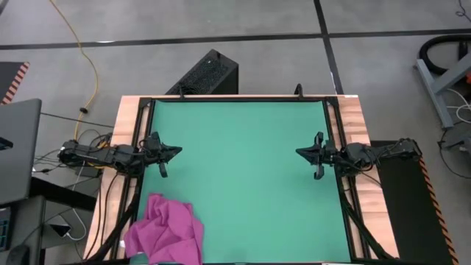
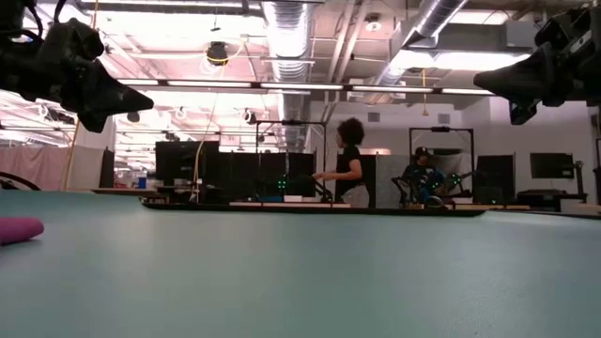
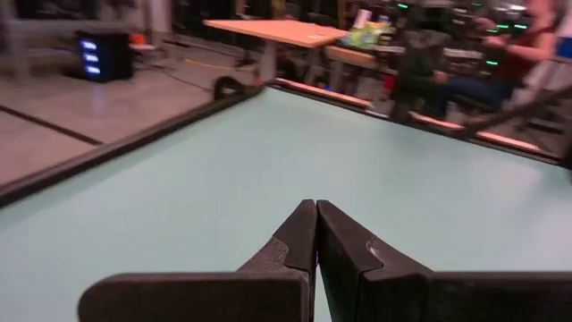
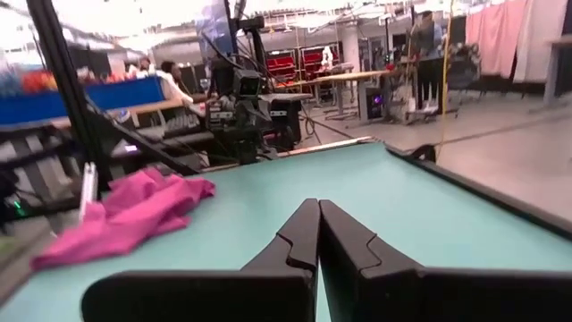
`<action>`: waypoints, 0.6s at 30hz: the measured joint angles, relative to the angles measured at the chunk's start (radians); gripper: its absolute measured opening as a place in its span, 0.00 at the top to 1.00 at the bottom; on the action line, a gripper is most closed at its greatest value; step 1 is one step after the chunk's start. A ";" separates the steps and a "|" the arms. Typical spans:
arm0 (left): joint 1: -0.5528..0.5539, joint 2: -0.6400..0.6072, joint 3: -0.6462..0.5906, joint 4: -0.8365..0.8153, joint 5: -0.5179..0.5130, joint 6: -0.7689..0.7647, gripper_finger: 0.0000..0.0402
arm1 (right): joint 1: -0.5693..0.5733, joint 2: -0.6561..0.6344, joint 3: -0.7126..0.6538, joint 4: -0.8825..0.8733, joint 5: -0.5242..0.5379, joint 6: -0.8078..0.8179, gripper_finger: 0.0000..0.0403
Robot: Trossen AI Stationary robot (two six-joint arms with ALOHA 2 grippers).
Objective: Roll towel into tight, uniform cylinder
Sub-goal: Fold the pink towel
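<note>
The magenta-pink towel (image 1: pixel 165 230) lies crumpled on the green mat (image 1: pixel 243 169) at its near left corner, reaching over the mat's near edge; it also shows in the right wrist view (image 4: pixel 125 215) and as a sliver in the low view (image 2: pixel 21 229). My left gripper (image 1: pixel 176 151) hovers shut above the mat's left edge, pointing level toward the right, with the towel nearer to the table's front than it. My right gripper (image 1: pixel 300 152) hovers shut above the mat's right edge, pointing level toward the left. Both have nothing between their fingers (image 3: pixel 315 234) (image 4: pixel 317 234).
A black frame (image 1: pixel 235 99) borders the mat on the wooden table top (image 1: pixel 125 125). A black box (image 1: pixel 206 73) stands on the floor beyond the far edge. People stand and sit at benches in the room behind (image 2: pixel 349 169).
</note>
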 joint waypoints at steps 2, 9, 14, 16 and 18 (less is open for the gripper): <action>0.000 0.000 -0.001 0.006 0.029 -0.013 1.00 | 0.001 0.000 0.000 0.000 0.000 0.040 0.92; 0.000 0.000 -0.002 0.011 0.039 -0.121 1.00 | 0.000 0.000 0.000 0.000 -0.001 0.039 0.92; 0.000 0.000 -0.002 0.015 0.006 -0.134 1.00 | -0.019 0.000 0.000 -0.002 0.016 -0.059 0.92; 0.000 0.000 -0.002 0.012 -0.026 -0.176 1.00 | -0.021 0.000 0.000 -0.005 0.017 -0.058 0.92; 0.000 0.000 -0.001 0.006 -0.086 -0.182 1.00 | -0.017 0.000 0.000 -0.008 0.016 -0.050 0.92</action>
